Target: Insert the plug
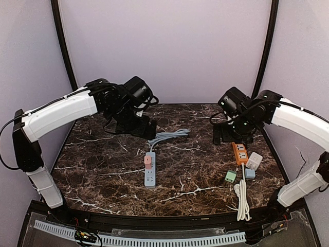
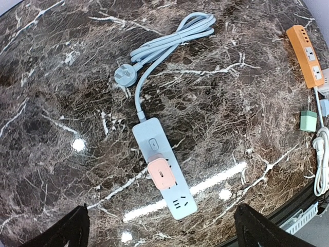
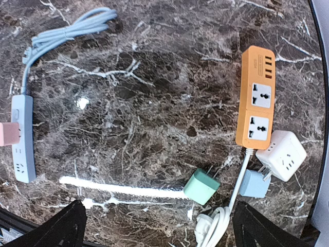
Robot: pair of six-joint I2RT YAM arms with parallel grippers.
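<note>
Pink plug sits pushed into the blue power strip at the middle of the marble table, between the strip's switch and a bare socket. The widest stretch of marble lies to the strip's left. An orange power strip, white cube adapter, green plug and small blue plug crowd the right edge. Both grippers hang spread wide, holding nothing: the left gripper beyond the strip's far end, the right gripper well apart by the orange strip.
</note>
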